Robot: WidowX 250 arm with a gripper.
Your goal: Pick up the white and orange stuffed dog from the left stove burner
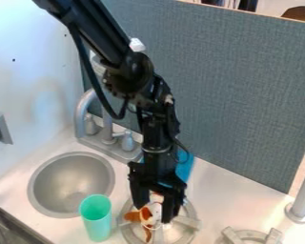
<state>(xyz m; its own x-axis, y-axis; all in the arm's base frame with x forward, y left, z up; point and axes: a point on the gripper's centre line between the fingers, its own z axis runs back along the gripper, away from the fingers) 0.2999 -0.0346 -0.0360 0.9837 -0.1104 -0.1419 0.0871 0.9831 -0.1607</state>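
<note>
Low over the near burner point(192, 223), my gripper point(154, 214) surrounds perhaps an orange-and-white toy point(147, 215); whether it grips, I can't tell.

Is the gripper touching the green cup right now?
Apart. The camera view shows a strip of the white counter between the green cup and the near side of the gripper.

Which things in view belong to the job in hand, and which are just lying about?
Job in hand:
- orange-and-white object at the claw
- stove burner beneath

Just lying about:
- green cup by the sink
- blue object behind the claw
</note>
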